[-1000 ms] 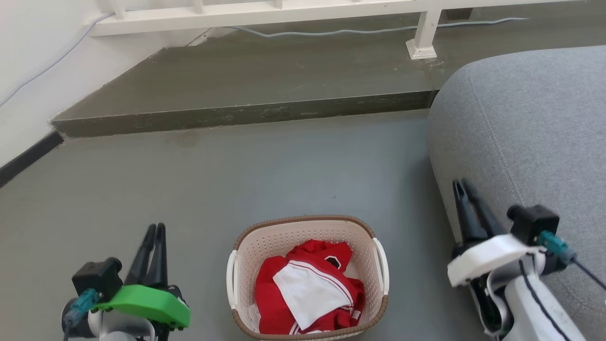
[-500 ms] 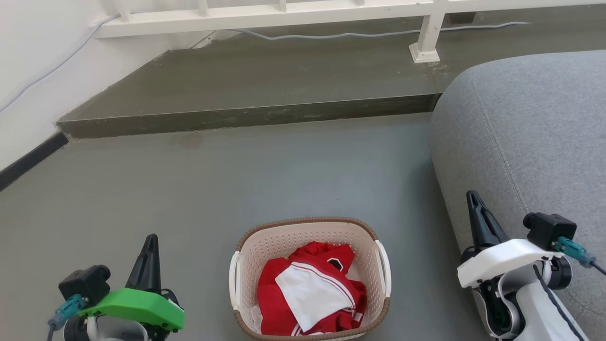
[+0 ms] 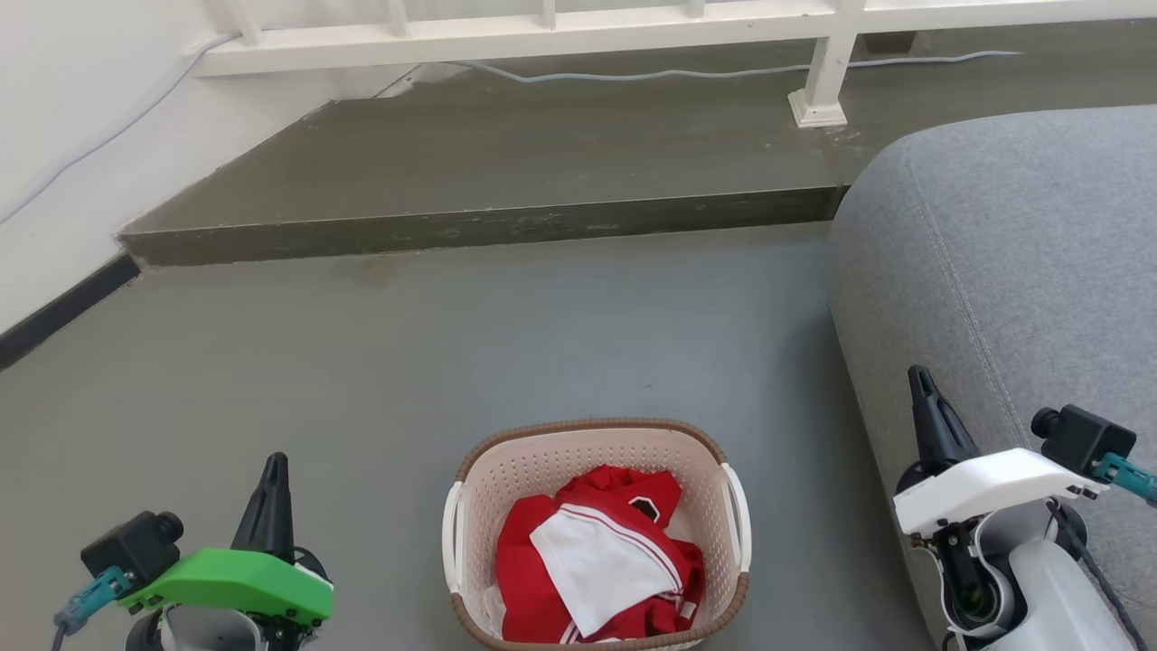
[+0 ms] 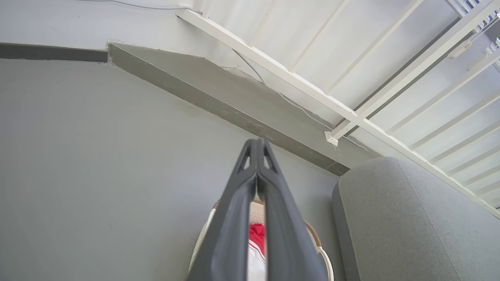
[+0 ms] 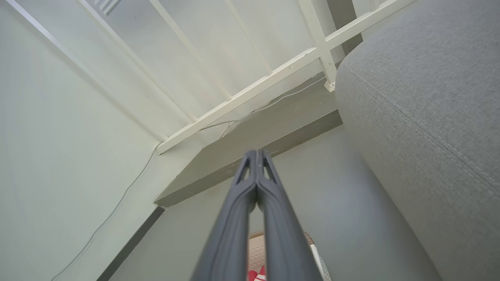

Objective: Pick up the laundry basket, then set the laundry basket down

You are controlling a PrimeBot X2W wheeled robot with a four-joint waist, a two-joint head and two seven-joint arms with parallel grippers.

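Note:
The cream laundry basket with its brown braided rim and white side handles stands on the grey floor at the bottom centre of the head view, holding red and white clothes. My left gripper is shut and empty, left of the basket and apart from it. To the basket's right, my right gripper is also shut and empty, in front of the sofa. Past my left gripper the basket's rim peeks out beside the fingers. Below my right gripper a piece of the basket shows.
A grey sofa rises close on the right, next to my right arm. A raised dark step runs across the back, with a white railing and a cable on it. A white wall with a dark skirting stands at the left.
Both grippers have drawn lower and outward in the head view, and each pair of fingers now reads as one dark blade. The camera has shifted slightly, moving the whole scene right and down.

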